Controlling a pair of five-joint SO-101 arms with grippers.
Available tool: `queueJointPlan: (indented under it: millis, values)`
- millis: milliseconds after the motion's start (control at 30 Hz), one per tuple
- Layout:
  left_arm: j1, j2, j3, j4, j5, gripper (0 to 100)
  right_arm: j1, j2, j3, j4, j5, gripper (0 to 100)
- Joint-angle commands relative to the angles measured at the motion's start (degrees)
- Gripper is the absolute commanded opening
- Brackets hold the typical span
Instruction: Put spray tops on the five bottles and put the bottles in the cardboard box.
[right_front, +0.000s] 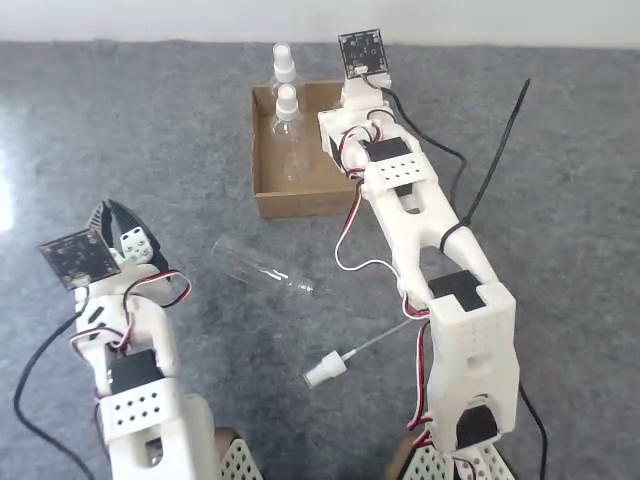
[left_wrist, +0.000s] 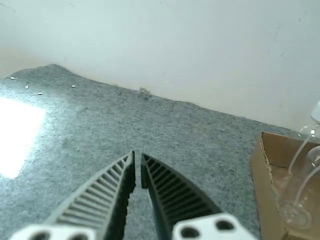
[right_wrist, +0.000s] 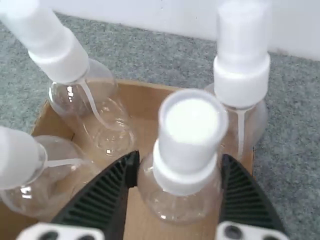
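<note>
Jaws of the left gripper (left_wrist: 138, 162) are clenched on nothing. That arm sits at about 8 o'clock on the grey tabletop, well apart from the task's things.

Near the middle lies the loose bottle (right_front: 262, 266), on its side and uncapped. Its spray top (right_front: 325, 373) lies at about 6 o'clock with its thin dip tube pointing toward 2 o'clock. This is probably the last pair to be joined.

The bottle looks like thin clear plastic: light, smooth and round, so it is likely to roll or squirt out of a hard pinch. A gentle hold across the body just below the shoulder should suit it. The spray top is best taken by its white collar, never by the tube, which looks ready to bend.

At 12 o'clock is the cardboard box (right_front: 300, 204), with the right arm stretched over it. The right gripper (right_wrist: 179, 157) has its open jaws on either side of a capped bottle (right_wrist: 190, 120) standing upright in the box, not yet grasping it.

Two more capped bottles (right_wrist: 55, 47) (right_wrist: 20, 160) stand in the box. A fourth (right_wrist: 242, 65) is at the far wall, but I cannot tell whether it is inside or just beyond.
</note>
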Motion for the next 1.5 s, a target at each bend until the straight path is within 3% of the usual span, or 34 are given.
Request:
queueJointPlan:
  millis: [0,900,1467]
  values:
    - [0.26,-0.79,-0.75,-1.49,-0.79,1,-0.48,-0.92,-2.73,1.36,-0.44,28.1]
    - [0.26,-0.79,-0.75,-1.49,-0.79,3,-2.07,-2.86,-2.99,3.56,-0.26,28.2]
    - [0.26,-0.79,-0.66,-1.49,-0.79,3,-2.07,-8.31,-2.64,11.21,-0.53,28.2]
